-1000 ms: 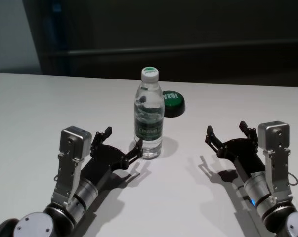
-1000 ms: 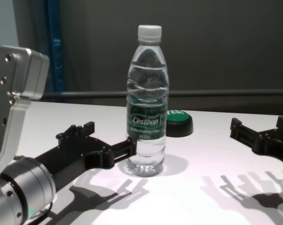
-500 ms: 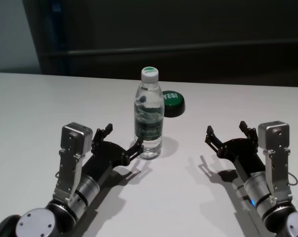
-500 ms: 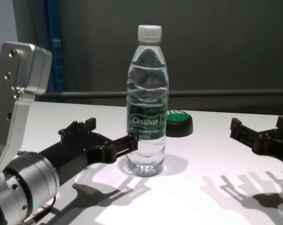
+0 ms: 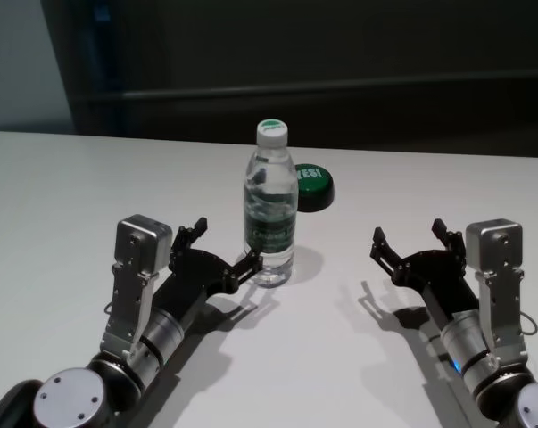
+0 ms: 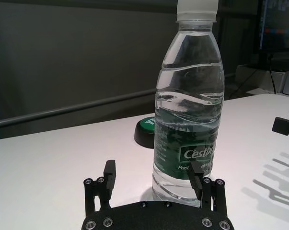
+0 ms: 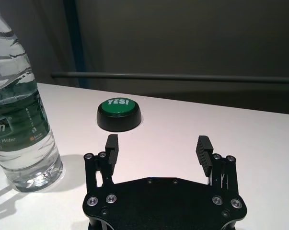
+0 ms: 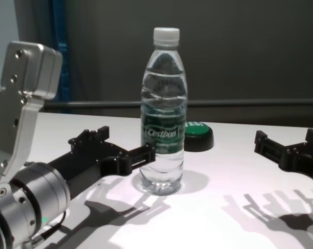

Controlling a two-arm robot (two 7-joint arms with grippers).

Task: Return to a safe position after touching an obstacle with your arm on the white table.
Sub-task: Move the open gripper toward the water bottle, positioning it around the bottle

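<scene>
The obstacle, a clear water bottle (image 5: 270, 214) with a white cap and a green "Cestbon" label, stands upright on the white table (image 5: 63, 178). My left gripper (image 5: 226, 245) is open and empty just left of the bottle's lower half. Its inner fingertip (image 8: 147, 151) lies against the bottle (image 8: 163, 119) below the label. In the left wrist view the bottle (image 6: 190, 120) stands right behind one fingertip (image 6: 196, 171). My right gripper (image 5: 408, 234) is open and empty, well to the right of the bottle and low over the table.
A low round black puck with a green "YES!" top (image 5: 310, 185) sits just behind and right of the bottle; it also shows in the right wrist view (image 7: 119, 114). Bare table lies to the far left and between the arms. A dark wall with a rail runs behind the table's far edge.
My left arm has moved forward and a little to the right, bringing its inner fingertip closer against the bottle. The bottle stays upright. The right arm has not moved.
</scene>
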